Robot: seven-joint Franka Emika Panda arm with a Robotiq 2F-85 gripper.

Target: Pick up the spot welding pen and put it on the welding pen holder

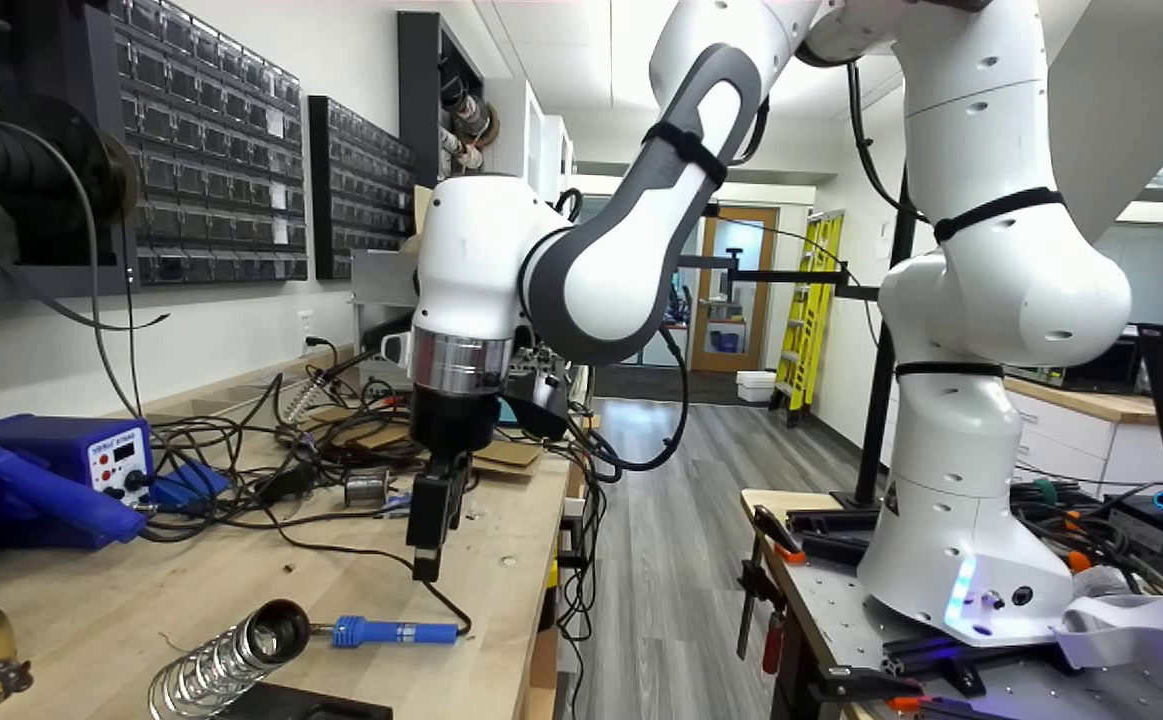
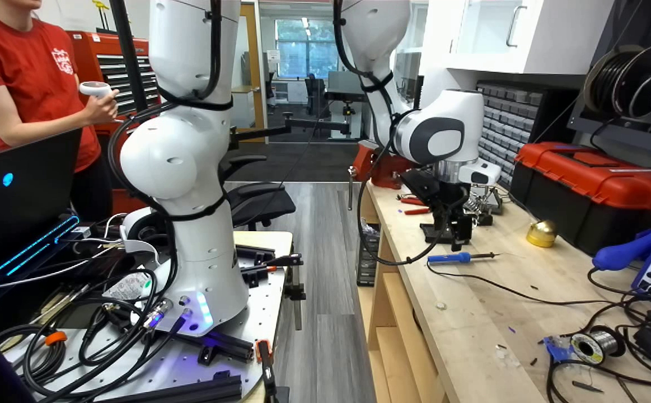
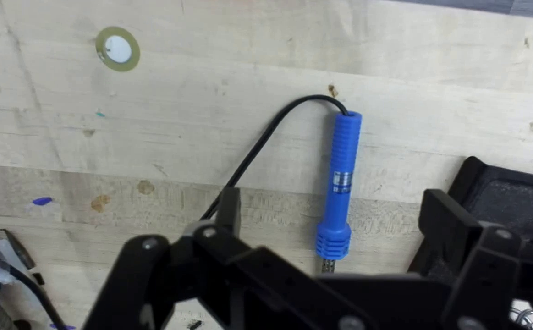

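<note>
The welding pen (image 1: 401, 632) has a blue handle and a black cord. It lies flat on the wooden bench in both exterior views (image 2: 451, 258). In the wrist view the pen (image 3: 339, 178) lies between my two fingers; its metal tip is hidden by the gripper. The holder, a silver coil (image 1: 226, 665) on a black base (image 2: 437, 232), stands beside the pen. In the wrist view its base (image 3: 518, 201) shows at the right, partly behind a finger. My gripper (image 3: 332, 211) is open and empty. It hangs above the bench, pointing down, in both exterior views (image 1: 431, 560) (image 2: 459, 238).
A gold tip cleaner (image 2: 542, 234) and a red-and-black toolbox (image 2: 599, 190) stand by the wall. A solder spool (image 2: 594, 344), tangled cables (image 1: 241, 450) and a blue station (image 1: 91, 470) are on the bench. The pen's cord runs across the bench.
</note>
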